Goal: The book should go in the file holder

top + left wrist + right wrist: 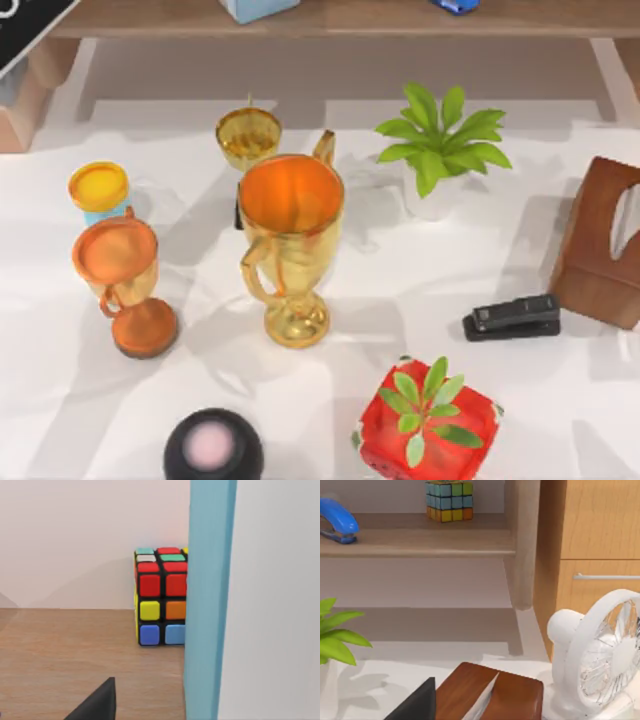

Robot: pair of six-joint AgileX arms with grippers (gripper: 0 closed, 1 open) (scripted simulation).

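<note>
Spotting the book [22,28] in the extreme upper-left corner of the top view: black cover, white lettering, pale edge, tilted and cut by the frame, apart from the table clutter. Can't tell what supports it there. Taking the pale blue box at the top edge of that view for the file holder [258,8], up on the wooden shelf [400,18], well to the right of the book. Judging the step as mid-carry: book off the table, not yet in the holder. Next move as judged: bring the book across to the holder, line its edge up with the opening, keep it upright, feed it down without knocking the holder along the shelf. Left wrist view: very close on a blue upright panel with a pale face beside it, probably the holder, plus a Rubik's cube [160,597] just behind it on the wood, neither readable from above. Dark tip of the left gripper [97,705] at lower left of that view; grip state: can't tell, and no book in that frame. Right gripper [417,705] low in its own view, above the brown tissue box [490,695]; grip state: can't tell either, likely idle. Same view adding a white fan [605,655] and a blue stapler [337,525] on the shelf. From above instead: gold trophies [290,240] mid-table and the black stapler [512,317] at right, nothing to touch.
</note>
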